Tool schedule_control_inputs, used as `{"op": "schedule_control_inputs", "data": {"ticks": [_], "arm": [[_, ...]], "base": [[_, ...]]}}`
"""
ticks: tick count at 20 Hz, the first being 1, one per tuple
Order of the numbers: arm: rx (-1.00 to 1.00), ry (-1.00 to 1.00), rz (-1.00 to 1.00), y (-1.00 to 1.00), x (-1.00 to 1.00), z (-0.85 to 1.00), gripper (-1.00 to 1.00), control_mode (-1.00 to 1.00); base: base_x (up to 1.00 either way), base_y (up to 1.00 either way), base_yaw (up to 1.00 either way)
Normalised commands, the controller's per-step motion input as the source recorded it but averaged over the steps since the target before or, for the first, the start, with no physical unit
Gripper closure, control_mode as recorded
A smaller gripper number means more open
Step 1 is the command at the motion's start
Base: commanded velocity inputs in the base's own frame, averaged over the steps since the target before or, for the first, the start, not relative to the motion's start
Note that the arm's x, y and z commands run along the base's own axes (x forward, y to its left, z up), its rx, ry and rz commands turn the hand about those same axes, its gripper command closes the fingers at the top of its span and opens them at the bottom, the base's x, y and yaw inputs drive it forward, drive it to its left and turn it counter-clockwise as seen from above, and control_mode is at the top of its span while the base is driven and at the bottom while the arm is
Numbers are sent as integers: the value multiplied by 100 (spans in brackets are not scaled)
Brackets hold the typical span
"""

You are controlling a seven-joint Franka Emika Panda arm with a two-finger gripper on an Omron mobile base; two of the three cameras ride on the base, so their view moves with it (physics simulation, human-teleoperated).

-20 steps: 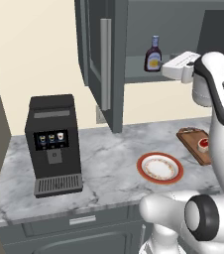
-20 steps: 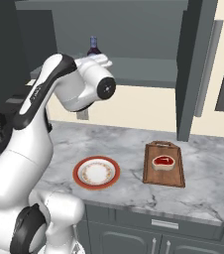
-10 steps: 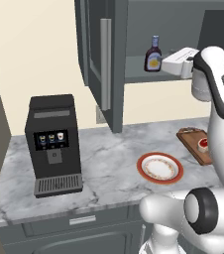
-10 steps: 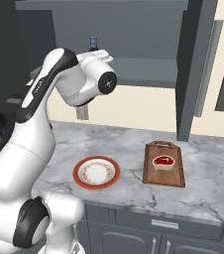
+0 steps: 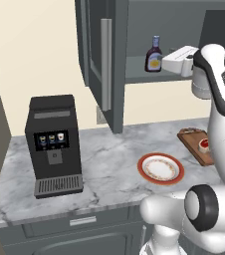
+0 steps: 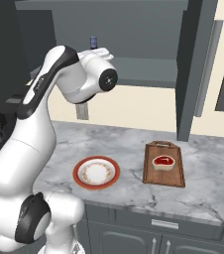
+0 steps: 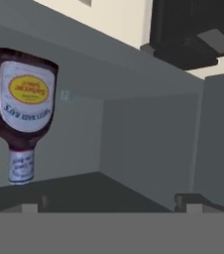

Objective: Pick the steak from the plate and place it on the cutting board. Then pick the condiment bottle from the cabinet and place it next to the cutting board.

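The steak already lies on the cutting board, well apart from the plate on the marble surface, so my step in hand is the condiment bottle, which stands upright on the shelf of the open cabinet. My gripper is released, its tips spread wide with nothing between them, and it points into the cabinet just beside the bottle. In the hand view the bottle appears upside down and off toward one side, not between my fingertips, so I judge I must first shift sideways until the body sits centred between the tips, then advance level along the shelf. I should close on the wide labelled belly and not the narrow neck, since the bottle is tall and could tip or slide toward the back wall if one finger touches first. I should keep clear of the shelf edge and the open door when drawing it out. Compared with a second ago, my hand has moved up and closer to the shelf, while bottle, steak, board and plate have not moved.
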Motion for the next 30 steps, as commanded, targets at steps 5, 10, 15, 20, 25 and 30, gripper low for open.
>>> {"op": "schedule_control_inputs", "data": {"ticks": [5, 10, 15, 20, 25, 30], "arm": [[0, 0, 0, 0, 10, 0, -100, -100], [0, 0, -1, -2, 15, 0, -100, -100], [0, 0, -3, -9, 15, 0, -100, -100], [0, 0, -3, -13, 13, 0, -100, -100], [0, 0, -4, -1, 13, 0, -100, -100], [0, 0, -4, 0, 15, 0, -100, -100]], "base": [[0, 0, 0], [0, 0, 0], [0, 0, 0], [0, 0, 0], [0, 0, 0], [0, 0, 0]]}}
